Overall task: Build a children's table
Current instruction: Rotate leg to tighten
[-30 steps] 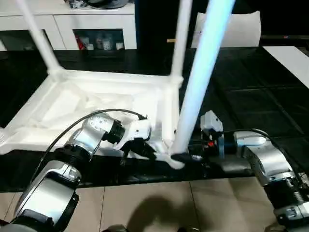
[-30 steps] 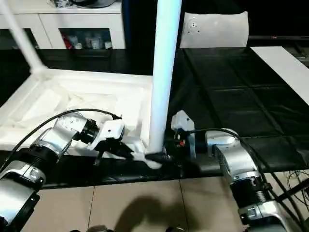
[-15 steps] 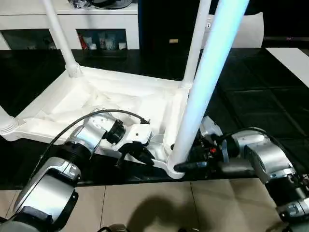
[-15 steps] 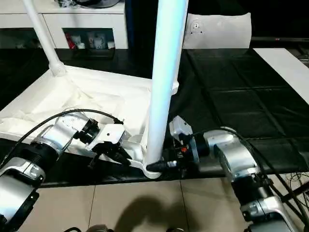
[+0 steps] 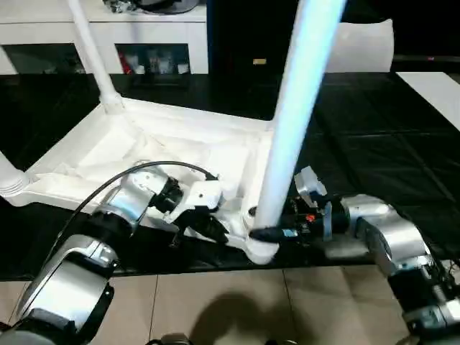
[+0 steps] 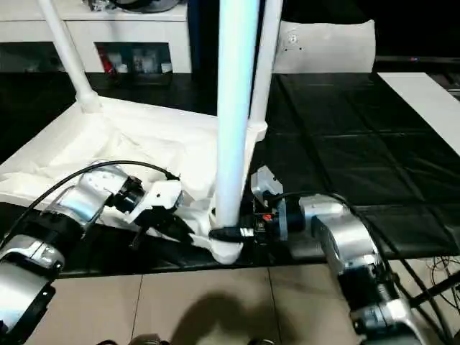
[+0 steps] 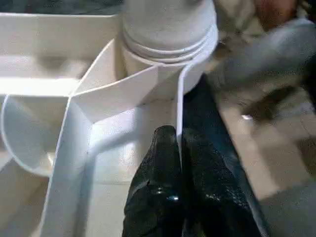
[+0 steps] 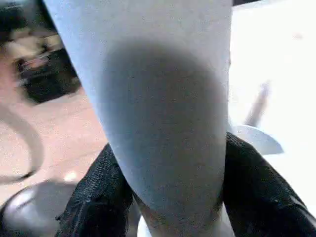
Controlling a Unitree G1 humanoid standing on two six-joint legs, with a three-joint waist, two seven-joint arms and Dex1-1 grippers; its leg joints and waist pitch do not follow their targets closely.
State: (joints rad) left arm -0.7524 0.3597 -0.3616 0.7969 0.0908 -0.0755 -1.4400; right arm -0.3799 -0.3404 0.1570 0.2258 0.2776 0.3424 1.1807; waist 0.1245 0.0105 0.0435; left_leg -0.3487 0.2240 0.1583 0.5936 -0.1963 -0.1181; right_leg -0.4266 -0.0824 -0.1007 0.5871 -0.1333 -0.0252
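The children's table top (image 5: 144,154) lies upside down on the black work surface, ribs up. One white leg (image 5: 295,115) stands in the near right corner socket (image 5: 260,248). My right gripper (image 5: 272,233) is shut on that leg just above the socket, with a black finger (image 8: 98,197) pressed on either side. My left gripper (image 7: 177,136) is shut on a thin white rib (image 7: 180,94) of the top, right beside the same socket. Another leg (image 5: 93,50) stands in the far left corner, and a third (image 6: 267,65) rises behind the held one.
A flat white panel (image 6: 327,44) leans at the back and a long white strip (image 6: 424,100) lies at the far right. White cabinets (image 5: 108,36) stand behind. The work surface's front edge runs just under both grippers, with tiled floor (image 5: 215,302) below.
My right gripper's fingers have closed in on the base of the near leg, which now stands more upright. The left gripper has kept its pinch on the rib.
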